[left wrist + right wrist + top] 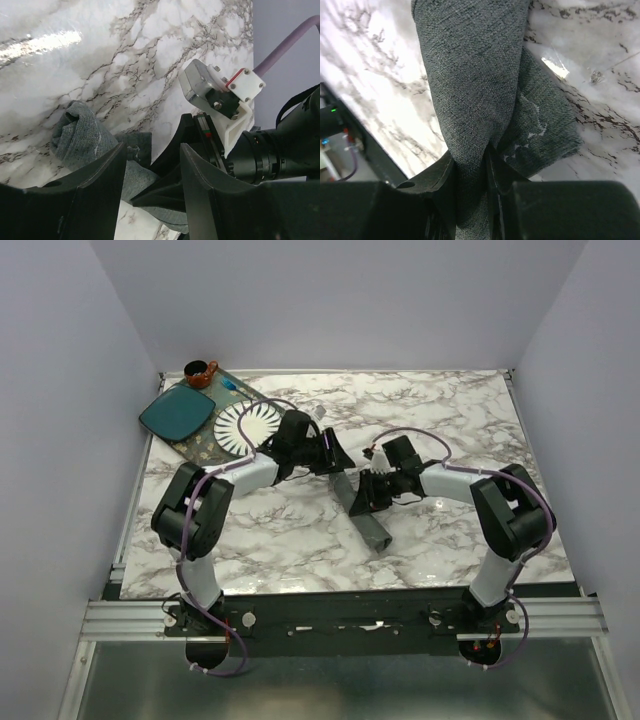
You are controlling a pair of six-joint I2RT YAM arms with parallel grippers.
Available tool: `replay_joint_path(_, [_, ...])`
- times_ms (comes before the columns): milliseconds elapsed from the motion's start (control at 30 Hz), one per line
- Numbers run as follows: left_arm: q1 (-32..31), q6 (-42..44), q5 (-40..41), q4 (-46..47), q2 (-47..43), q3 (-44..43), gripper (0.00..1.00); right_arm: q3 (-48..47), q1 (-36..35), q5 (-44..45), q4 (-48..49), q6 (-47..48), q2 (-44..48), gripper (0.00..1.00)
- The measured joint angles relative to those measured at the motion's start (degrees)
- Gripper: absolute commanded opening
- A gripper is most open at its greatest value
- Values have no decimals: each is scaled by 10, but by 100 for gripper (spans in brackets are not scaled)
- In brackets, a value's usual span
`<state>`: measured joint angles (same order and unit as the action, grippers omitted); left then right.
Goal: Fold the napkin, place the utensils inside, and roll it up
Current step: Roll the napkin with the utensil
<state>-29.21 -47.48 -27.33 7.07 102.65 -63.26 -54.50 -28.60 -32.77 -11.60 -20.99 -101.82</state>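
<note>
Dark grey napkin (pixel 370 522) is found as a narrow bundled strip at the middle of the table (pixel 460 430), running toward the near edge. Its middle is clamped by the right gripper (pixel 470 190), cloth pinched between the jaws. The left gripper (pixel 150 175) is held spread just beside, grasping nothing. No utensils are seen. Rolling is judged underway. The pinch should be kept firm and low and the cloth turned evenly, with the loose side steadied from the left.

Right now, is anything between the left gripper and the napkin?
Yes, partly. The right gripper is clamped on the napkin. In the left wrist view its black fingers sit in the gap of the open left gripper, over the cloth. Only the napkin's bunched end off to the side lies clear.
</note>
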Motion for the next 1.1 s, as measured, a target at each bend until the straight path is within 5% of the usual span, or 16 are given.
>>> replay_joint_path(233, [-9,-13,-7,22,59,3,54,47,38,-101,76,-19,-12,41])
replay_joint_path(500, [-12,-21,-7,64,61,35,54,44,42,-110,55,2,3,75])
replay_joint_path(800, [-12,-24,-7,71,62,37,54,-67,-59,165,-129,55,116,91])
replay_joint_path(1100, [-12,-34,-8,81,71,37,54,-156,-243,506,-236,63,45,94])
